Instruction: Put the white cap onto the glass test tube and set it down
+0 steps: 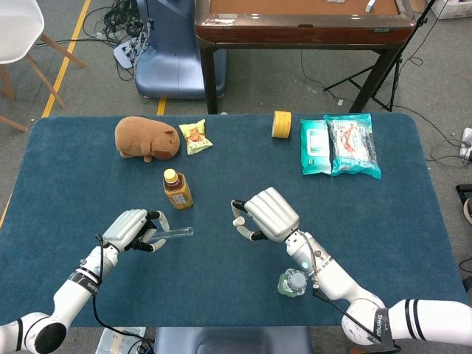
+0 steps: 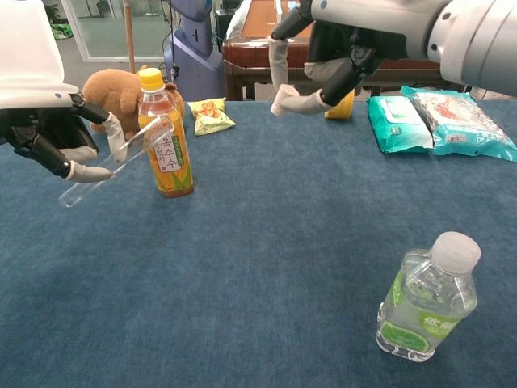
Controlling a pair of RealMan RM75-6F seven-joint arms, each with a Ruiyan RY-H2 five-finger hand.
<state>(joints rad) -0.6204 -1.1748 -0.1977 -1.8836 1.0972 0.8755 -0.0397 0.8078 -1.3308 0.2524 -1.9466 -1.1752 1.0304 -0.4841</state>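
Observation:
My left hand (image 1: 135,228) (image 2: 50,133) holds the glass test tube (image 1: 175,234) (image 2: 113,165) above the blue table, gripping it near its middle. The tube is slanted, and one end points toward the table's middle. My right hand (image 1: 270,214) (image 2: 343,50) hovers a short way to the right of the tube. It pinches the small white cap (image 1: 238,221) (image 2: 282,102) between thumb and a finger. Cap and tube are apart, with a clear gap between them.
A yellow-capped tea bottle (image 1: 177,189) (image 2: 165,137) stands just behind the tube. A small water bottle (image 1: 293,282) (image 2: 424,301) stands near the front edge under my right forearm. A brown plush (image 1: 146,138), snack packet (image 1: 195,136), yellow roll (image 1: 282,124) and wipes packs (image 1: 339,144) lie at the back.

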